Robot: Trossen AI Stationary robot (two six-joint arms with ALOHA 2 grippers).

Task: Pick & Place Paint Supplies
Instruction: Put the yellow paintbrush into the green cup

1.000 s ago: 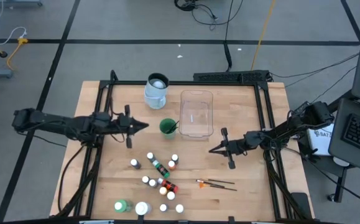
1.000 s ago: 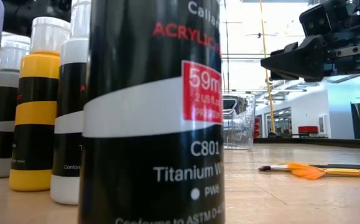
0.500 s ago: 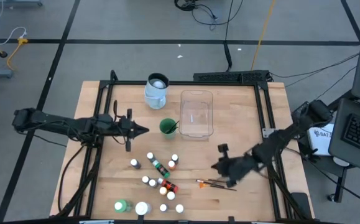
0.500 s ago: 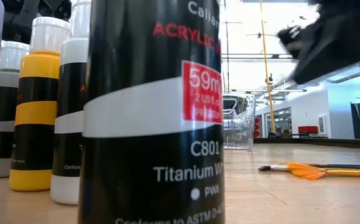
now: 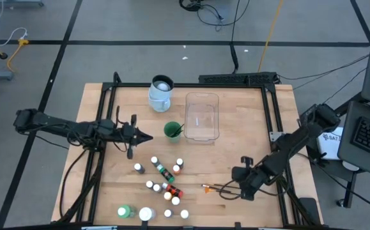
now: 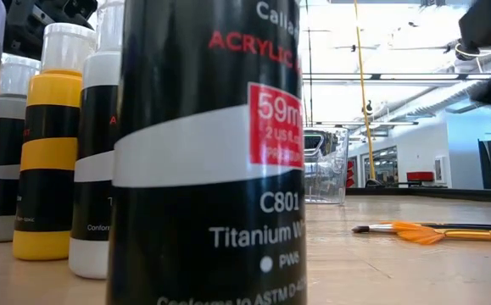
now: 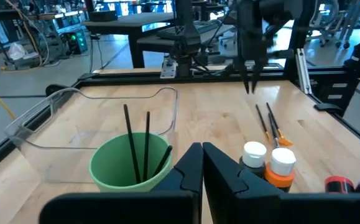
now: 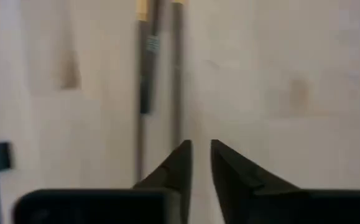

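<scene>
- While our left gripper (image 5: pixel 147 136) waits with jaws clenched on nothing beside the green cup (image 5: pixel 172 130), our right gripper (image 5: pixel 239 182) hangs over the brushes (image 5: pixel 220 188).
- Its jaws stand slightly parted, grasping nothing.
- The brushes lie on the tabletop (image 5: pixel 261 128), right of the paint bottles (image 5: pixel 165 182).

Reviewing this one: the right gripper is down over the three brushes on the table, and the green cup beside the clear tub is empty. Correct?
Not quite. The green cup is not empty: the left wrist view shows thin dark sticks, likely brush handles, standing in it. The rest holds: the right gripper is down over the three brushes on the table, and the cup sits beside the clear tub.
</scene>
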